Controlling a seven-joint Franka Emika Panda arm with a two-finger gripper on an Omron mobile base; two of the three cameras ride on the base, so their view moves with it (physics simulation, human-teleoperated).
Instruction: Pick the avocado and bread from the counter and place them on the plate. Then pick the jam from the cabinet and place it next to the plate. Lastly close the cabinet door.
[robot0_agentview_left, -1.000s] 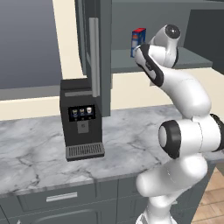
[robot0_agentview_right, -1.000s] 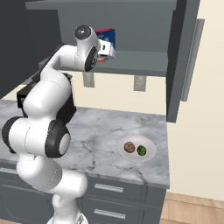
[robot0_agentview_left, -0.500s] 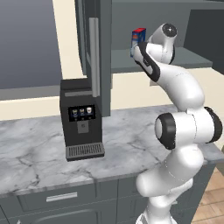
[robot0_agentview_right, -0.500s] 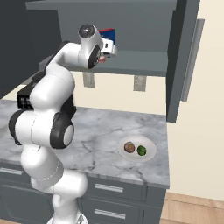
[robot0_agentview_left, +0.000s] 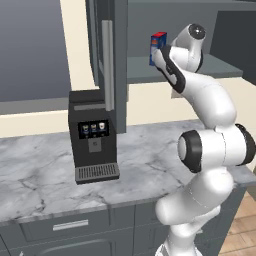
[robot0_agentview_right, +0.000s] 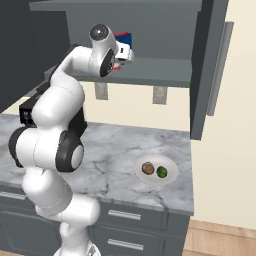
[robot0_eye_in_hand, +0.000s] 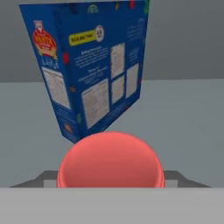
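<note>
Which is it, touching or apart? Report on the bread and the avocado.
Apart. The right base view shows the bread and the avocado side by side on the plate, a thin strip of plate between them.

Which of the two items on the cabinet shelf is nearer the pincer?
The jam, the squat red jar right in front of the hand camera. The taller blue box stands behind it, farther back on the shelf.

One plate (robot0_agentview_right: 171, 175) near the counter's (robot0_agentview_right: 120, 145) right end carries two items, one bread (robot0_agentview_right: 147, 168) and one avocado (robot0_agentview_right: 161, 172), while the cabinet (robot0_agentview_right: 150, 75) shelf holds one jam (robot0_eye_in_hand: 111, 159) and one box (robot0_eye_in_hand: 94, 65), and one coffee machine (robot0_agentview_left: 93, 137) stands on the counter.
</note>
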